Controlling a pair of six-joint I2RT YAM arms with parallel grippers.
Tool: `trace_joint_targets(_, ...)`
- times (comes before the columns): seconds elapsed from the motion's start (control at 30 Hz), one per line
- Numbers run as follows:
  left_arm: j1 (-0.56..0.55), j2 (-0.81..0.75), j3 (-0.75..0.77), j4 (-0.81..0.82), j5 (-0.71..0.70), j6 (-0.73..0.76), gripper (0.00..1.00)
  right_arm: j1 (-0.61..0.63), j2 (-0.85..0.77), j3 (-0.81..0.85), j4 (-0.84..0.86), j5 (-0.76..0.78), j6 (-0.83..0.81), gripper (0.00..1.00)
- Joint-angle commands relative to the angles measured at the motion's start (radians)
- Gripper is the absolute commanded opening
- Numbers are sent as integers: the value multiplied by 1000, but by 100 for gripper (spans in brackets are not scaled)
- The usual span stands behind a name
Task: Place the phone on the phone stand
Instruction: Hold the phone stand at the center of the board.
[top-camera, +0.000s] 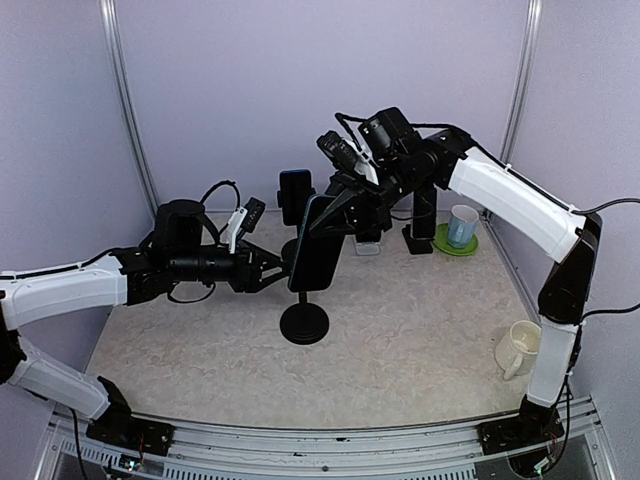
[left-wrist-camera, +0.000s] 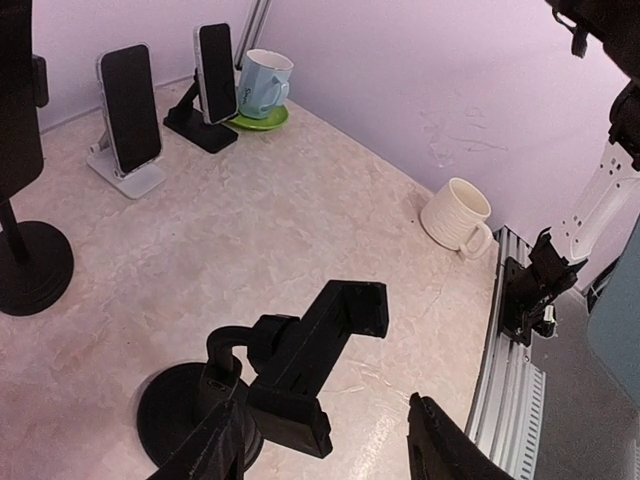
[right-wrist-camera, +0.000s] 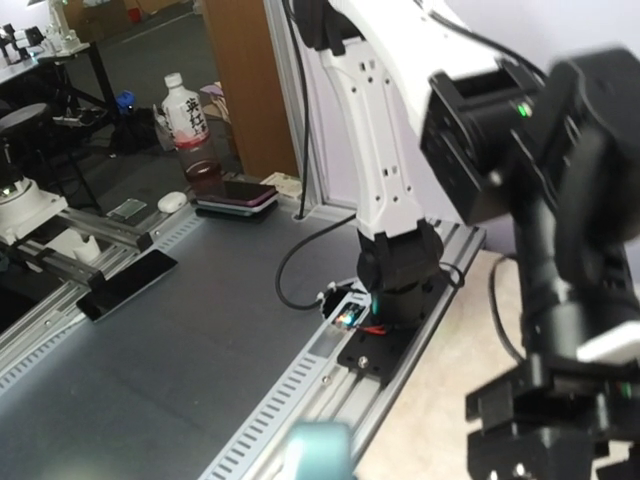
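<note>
- Over the middle of the surface (top-camera: 420, 300), we see the right end effector (top-camera: 343, 222) clenched on the phone (top-camera: 314, 250). The phone hangs tilted in the air just above the phone stand (top-camera: 305, 322), not yet seated in it.
- The left end effector (top-camera: 270, 272) reaches in from the other side, its fingers (left-wrist-camera: 438, 450) released and apart. The lower end of the stand's empty cradle (left-wrist-camera: 335, 318) lies between them. It grasps nothing, though we cannot tell whether one finger brushes the cradle.
- Our reading: the seating step is in hand, and the delicate part lies ahead.
- First risk: the cradle sits tilted on a bent neck. If the phone comes down out of line with it, an edge may catch the cradle's lip, and the phone could twist in the grip or skid off.
- Second risk: the stand rests on a small round base (left-wrist-camera: 175, 420) and nothing appears to hold it. A sideways push from the phone could slide or tip it.
- Third risk: the two arms work close together here. The left fingers lie near the phone's likely path, and a knock could jar it loose.
- A release before the cradle bears the weight would drop the phone onto the surface.
- The white mug (top-camera: 520, 347) stands well apart, out of harm's way.
</note>
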Motion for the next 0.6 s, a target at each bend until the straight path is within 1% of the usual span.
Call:
trace_joint_targets(0.0,19,20,-25,48,85,-6,54,0,-73,-24,34,-25,0,0)
trace_joint_targets(0.2,38,51,-39,85,140,-15,54,-3,-102,-54,72,-24,23,0)
trace_joint_targets(0.3,50,63,-42,112,174,-28,51,-3,-105,-56,71,-23,25,0)
trace_joint_targets(0.5,74,81,-35,149,221,-42,50,-3,-110,-73,75,-19,22,0)
trace_joint_targets(0.57,84,91,-33,161,247,-47,48,-3,-110,-74,75,-18,22,0)
